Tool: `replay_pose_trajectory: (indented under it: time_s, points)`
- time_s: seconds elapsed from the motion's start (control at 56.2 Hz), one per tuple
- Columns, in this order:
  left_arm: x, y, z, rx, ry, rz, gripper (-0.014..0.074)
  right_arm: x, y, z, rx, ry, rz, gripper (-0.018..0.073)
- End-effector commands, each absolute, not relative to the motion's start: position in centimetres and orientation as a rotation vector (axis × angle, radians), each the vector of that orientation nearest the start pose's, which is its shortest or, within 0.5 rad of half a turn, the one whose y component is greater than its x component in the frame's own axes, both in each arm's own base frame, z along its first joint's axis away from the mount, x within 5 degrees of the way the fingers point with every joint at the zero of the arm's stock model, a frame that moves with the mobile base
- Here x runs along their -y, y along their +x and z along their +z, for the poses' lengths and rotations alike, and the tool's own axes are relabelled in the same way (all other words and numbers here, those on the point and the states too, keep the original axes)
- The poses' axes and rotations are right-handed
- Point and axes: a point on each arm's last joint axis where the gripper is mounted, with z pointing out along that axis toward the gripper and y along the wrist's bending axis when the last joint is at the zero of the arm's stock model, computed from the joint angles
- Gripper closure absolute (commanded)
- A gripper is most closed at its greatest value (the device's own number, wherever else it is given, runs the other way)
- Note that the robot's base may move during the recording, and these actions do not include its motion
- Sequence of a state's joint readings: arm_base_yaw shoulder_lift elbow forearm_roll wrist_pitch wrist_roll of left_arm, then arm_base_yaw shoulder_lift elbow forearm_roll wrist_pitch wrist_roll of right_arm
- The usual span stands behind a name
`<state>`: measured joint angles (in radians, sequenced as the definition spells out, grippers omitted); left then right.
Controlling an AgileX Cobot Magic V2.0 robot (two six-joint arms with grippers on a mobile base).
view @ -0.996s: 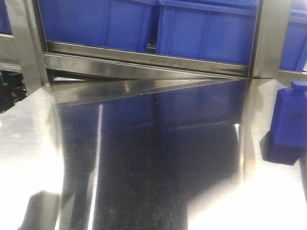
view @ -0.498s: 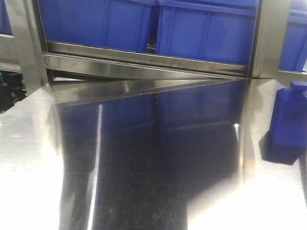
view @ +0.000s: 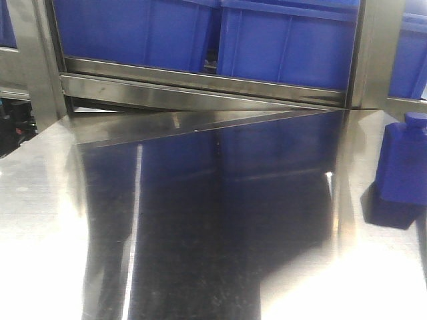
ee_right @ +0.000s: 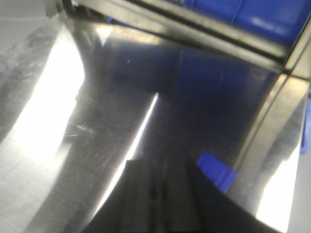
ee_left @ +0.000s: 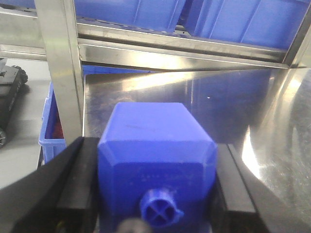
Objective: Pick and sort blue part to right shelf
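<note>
Left wrist-mounted view shows the blue block-shaped plastic part (ee_left: 155, 141) sitting squarely between the black jaws of the left gripper (ee_left: 155, 162). The jaws are spread only as wide as the block and press on its two side faces, so the part is held. Its long axis runs straight out from the wrist toward the steel-framed shelf rack (ee_left: 170, 48), with the round ribbed cap end facing back at the camera. The rack's rails and its deep blue plastic bins (ee_left: 243, 19) lie ahead of the part and above it, and a steel upright post (ee_left: 63, 73) of the rack stands just left of the block. The coming carry therefore likely needs lift and clearance from that post.

A second blue plastic part (view: 403, 163) stands upright on the polished steel table (view: 200, 233), in front of the rack's right end. In the right wrist-mounted view, the right gripper (ee_right: 160, 194) appears closed on nothing, its fingers together. A blue corner shows just beside it on the rack side; whether they touch cannot be told. The left arm alone carries a part.
</note>
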<state>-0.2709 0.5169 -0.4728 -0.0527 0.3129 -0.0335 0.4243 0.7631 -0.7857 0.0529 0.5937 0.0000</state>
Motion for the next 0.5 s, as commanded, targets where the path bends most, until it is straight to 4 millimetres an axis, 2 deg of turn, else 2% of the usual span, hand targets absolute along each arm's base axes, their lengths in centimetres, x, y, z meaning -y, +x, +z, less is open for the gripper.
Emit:
replay_pose_trajectory:
  time_s: [0.0,0.053,0.089,0.267,0.356,0.48]
  points:
    - [3.2,10.8,32.2,-1.717,0.175,-0.282,0.0262,-7.2,15.0,37.2,-1.995,-0.374,0.365,0.0101]
    - [3.2,10.8,32.2,-1.717,0.175,-0.282,0.0262,-7.7,15.9,37.5,-2.048,-0.330,0.391,0.0024]
    - [3.2,10.8,32.2,-1.717,0.175,-0.282,0.0262,-7.9,16.5,37.6,-2.078,-0.302,0.405,0.0005]
    - [3.2,10.8,32.2,-1.717,0.175,-0.282,0.0262,-8.5,19.6,38.5,-2.261,-0.123,0.403,-0.0001]
    - [3.2,10.8,32.2,-1.717,0.175,-0.282,0.0262,-7.9,21.1,38.1,-2.376,0.002,0.307,-0.0001]
    - [3.2,10.8,32.2,-1.717,0.175,-0.282,0.0262,-6.8,22.9,36.7,-2.506,0.143,0.097,-0.0001]
